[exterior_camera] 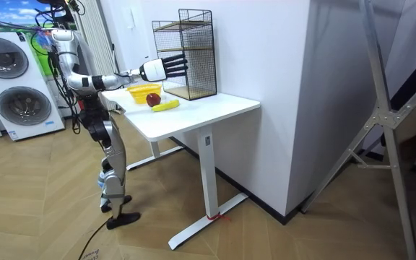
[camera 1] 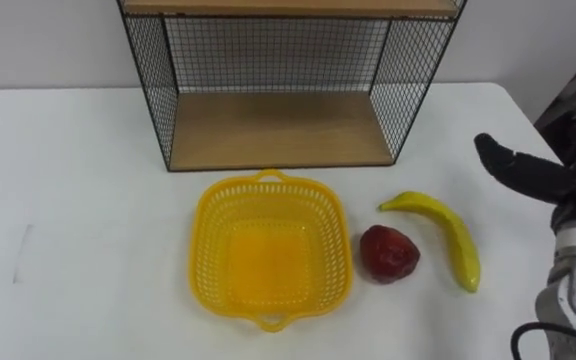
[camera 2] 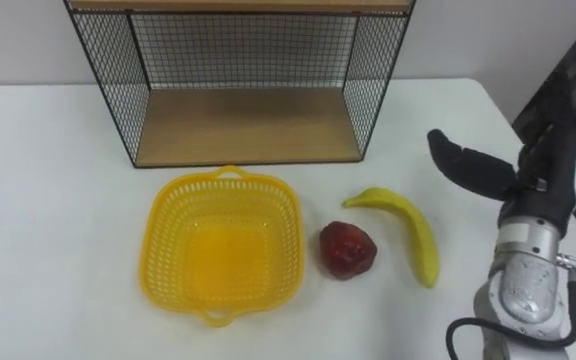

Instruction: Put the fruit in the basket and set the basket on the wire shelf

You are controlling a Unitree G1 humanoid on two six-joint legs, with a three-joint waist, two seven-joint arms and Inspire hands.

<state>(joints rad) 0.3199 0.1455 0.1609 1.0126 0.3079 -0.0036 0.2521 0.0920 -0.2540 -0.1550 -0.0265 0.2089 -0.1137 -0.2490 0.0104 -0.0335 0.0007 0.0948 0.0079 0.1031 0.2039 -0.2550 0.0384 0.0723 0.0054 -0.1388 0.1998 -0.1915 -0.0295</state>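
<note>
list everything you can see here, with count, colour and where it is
basket: one, yellow, empty, on the table in front of the wire shelf
red fruit: one, dark red, on the table just right of the basket
banana: one, yellow, on the table right of the red fruit
wire shelf: one, black mesh with wooden boards, at the back of the table
table: one, white, against the wall
washing machines: two, white, at the room view's left
right robot hand: one, black fingers, open, holding nothing, above the table right of the banana
</note>
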